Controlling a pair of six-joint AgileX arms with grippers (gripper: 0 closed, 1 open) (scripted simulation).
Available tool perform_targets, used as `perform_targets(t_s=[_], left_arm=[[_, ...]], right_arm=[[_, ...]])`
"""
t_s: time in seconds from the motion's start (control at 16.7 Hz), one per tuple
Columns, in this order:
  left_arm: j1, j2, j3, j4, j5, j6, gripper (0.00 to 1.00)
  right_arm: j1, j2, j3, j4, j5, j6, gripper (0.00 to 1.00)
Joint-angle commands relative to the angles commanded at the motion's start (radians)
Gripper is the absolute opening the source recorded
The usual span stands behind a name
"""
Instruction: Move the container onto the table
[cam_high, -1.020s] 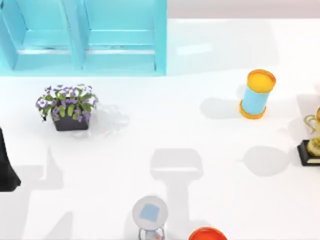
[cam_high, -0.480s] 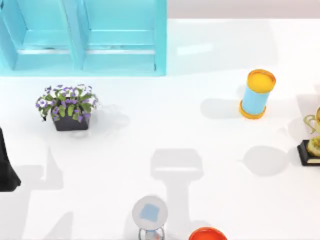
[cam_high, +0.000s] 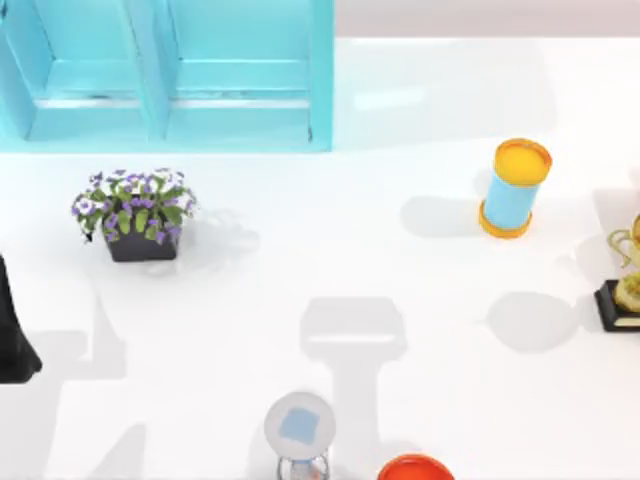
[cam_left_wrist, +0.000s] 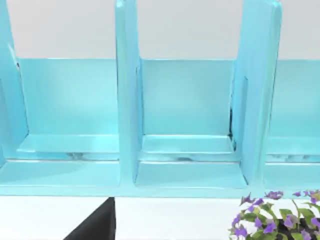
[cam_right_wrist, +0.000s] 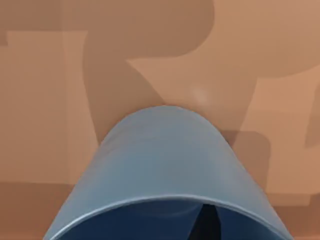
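Note:
The container (cam_right_wrist: 165, 160) is a plain medium-blue cup. In the right wrist view it hangs close under the camera, over a brown surface with shadows on it. Its open rim faces the camera. My right gripper (cam_right_wrist: 202, 225) is shut on it, and a dark finger (cam_right_wrist: 206, 220) shows inside the rim. The table (cam_high: 400, 260) is the glossy white surface in the top view. My left arm (cam_high: 12, 335) stands parked at the table's left edge, and its dark tip (cam_left_wrist: 95, 227) faces the cabinet.
A turquoise cabinet (cam_high: 170, 70) with open compartments (cam_left_wrist: 187, 125) fills the back left. A pot of purple flowers (cam_high: 138, 212) stands in front of it. A light-blue cylinder with an orange top (cam_high: 514, 188) and a gold trophy (cam_high: 625, 285) are at the right. A white-topped object (cam_high: 300, 428) and a red one (cam_high: 415, 468) sit at the front.

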Motion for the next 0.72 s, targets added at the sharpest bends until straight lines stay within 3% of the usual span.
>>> perform_targets(t_s=[0.18,0.72], left_arm=[[0.000,0.000,0.000,0.000,0.000,0.000,1.00],[0.000,0.000,0.000,0.000,0.000,0.000,1.00]], right_arm=[[0.000,0.000,0.000,0.000,0.000,0.000,0.02],[0.000,-0.001,0.000,0.000,0.000,0.000,0.00]])
